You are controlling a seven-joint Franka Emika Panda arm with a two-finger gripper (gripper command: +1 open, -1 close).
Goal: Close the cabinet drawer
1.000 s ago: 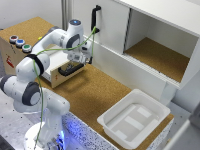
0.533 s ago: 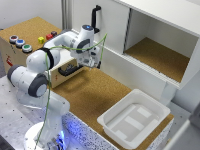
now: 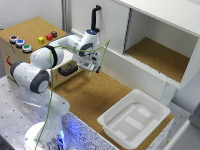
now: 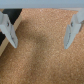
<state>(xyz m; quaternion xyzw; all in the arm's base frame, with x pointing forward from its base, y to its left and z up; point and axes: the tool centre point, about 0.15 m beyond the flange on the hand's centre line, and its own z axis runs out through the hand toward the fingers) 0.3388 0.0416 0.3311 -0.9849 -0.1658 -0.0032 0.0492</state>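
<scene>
- White tray: nearest item in the exterior view, on the cork surface, well apart from the work.
- Jaws: spread wide, holding nothing; the wrist view shows only bare cork between the fingers.
- Drawer: pale front, black bar handle lying horizontal, seemingly part open; just beside the jaws, toward the exterior view's left.
- Cabinet: low wood box behind the drawer; a push that way would likely shut it.

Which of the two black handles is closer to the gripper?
The horizontal bar handle on the cabinet drawer, just beside the gripper. The vertical handle on the tall white door is farther.
</scene>
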